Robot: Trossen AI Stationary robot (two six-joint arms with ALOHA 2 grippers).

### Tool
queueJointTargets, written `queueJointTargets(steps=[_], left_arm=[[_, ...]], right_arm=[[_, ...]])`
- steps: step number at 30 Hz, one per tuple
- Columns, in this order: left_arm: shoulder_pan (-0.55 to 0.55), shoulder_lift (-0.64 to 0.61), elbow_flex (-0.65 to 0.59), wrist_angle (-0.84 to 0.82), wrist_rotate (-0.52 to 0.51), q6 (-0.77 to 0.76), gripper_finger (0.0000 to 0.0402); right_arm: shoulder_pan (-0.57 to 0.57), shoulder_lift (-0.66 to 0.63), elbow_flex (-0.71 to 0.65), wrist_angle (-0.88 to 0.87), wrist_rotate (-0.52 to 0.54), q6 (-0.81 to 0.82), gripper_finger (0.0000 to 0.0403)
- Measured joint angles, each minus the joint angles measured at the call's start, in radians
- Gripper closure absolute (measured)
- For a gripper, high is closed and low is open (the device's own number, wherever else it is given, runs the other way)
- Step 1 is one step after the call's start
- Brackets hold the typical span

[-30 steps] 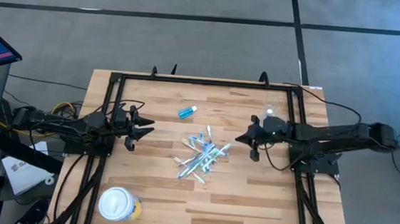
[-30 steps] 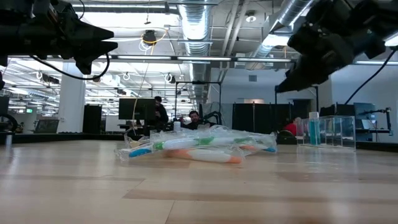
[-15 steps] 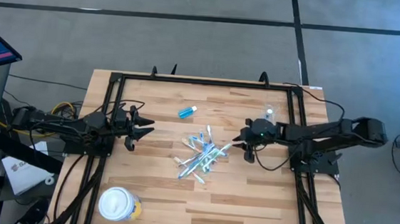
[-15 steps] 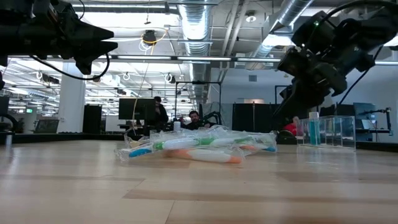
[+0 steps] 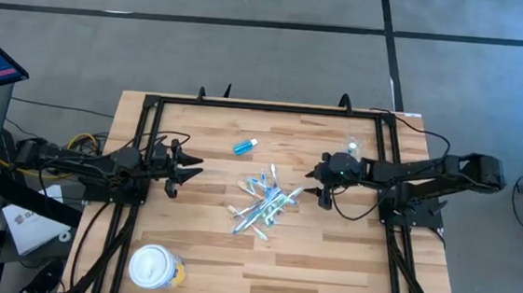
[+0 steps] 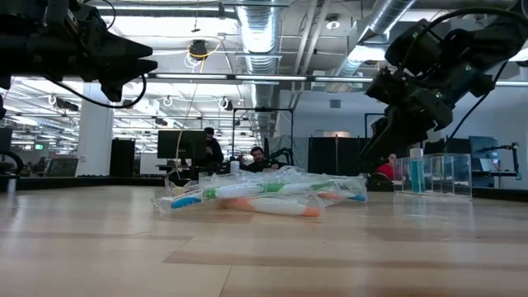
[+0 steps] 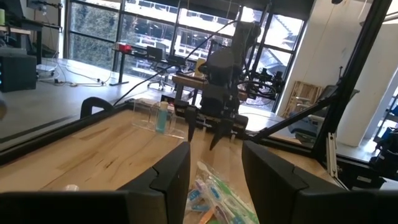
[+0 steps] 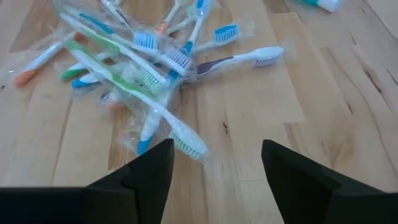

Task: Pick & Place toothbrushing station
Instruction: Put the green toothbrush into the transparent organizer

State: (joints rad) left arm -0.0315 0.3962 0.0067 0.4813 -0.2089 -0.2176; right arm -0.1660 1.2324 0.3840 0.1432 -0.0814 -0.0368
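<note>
Two dark grippers, both with fingers spread apart and holding nothing. Right gripper (image 5: 313,185) hangs just beside the heap of plastic-wrapped white, blue and green toothbrushes (image 5: 263,204) mid-table. Left gripper (image 5: 188,167) waits well off to the side. Small blue tube with white cap (image 5: 245,146) lies apart from the heap.

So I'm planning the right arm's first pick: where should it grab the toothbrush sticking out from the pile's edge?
Probably near the head of that toothbrush, from above: that end sticks out of the toothbrush pile, while the handle crosses others. The right claw, open, is already nearby.
</note>
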Motion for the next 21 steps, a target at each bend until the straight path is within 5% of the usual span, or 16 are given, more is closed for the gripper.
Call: queueJointTargets(steps=[11,21], left_arm=[[0.0,-0.001,0.0,0.007,0.0,0.0,0.0262],[0.0,0.0,0.0,0.009,0.0,0.0,0.0262]], right_arm=[[0.002,0.004,0.0,-0.004,-0.023,0.0,0.0189],[-0.008,0.186,0.001,0.126,-0.026,-0.022,0.0192]])
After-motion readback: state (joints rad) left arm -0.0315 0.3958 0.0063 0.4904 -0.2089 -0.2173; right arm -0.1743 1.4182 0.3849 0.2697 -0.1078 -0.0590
